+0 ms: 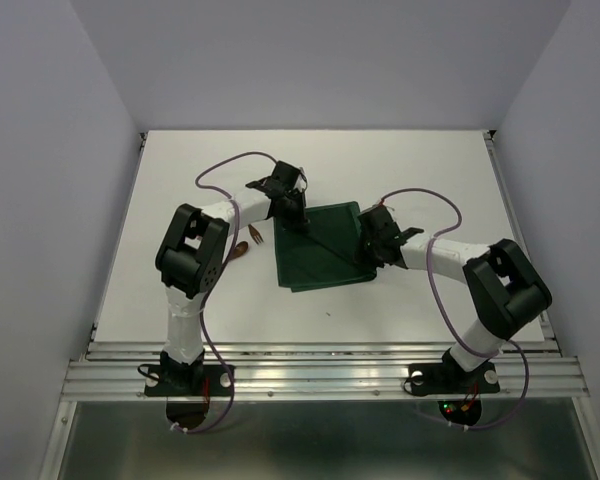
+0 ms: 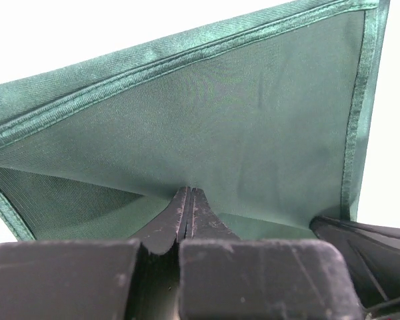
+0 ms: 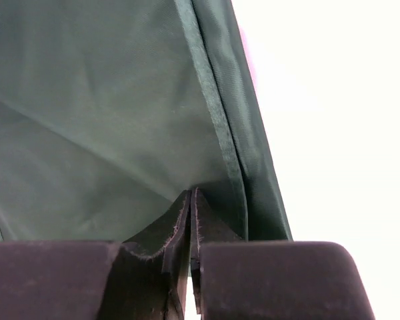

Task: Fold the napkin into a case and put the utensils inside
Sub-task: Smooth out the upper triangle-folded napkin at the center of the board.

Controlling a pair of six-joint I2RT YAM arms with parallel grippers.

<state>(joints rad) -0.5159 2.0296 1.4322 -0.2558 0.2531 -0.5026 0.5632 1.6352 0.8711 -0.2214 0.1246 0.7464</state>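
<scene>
Currently, the dark green napkin lies near the middle of the white desk, between my two arms. From the top camera, a diagonal crease crosses it, with one layer lying over another.

Left claw: positioned at the napkin's far left corner. On the left wrist camera, I see the claw pressed together on the napkin, pinching the cloth. The hemmed edges run out ahead of the tips, and a lifted layer stands apart from the one below it.

Right claw: positioned at the napkin's right edge. On the right wrist camera, the claw is likewise closed on the napkin, with a fold of cloth caught just beside the hem.

Utensils: the reddish-brown wooden spoon and the brown wooden fork rest on the desk just left of the napkin, outside it and close beside the left arm's forearm. They lie near each other. I cannot tell whether they touch.
</scene>
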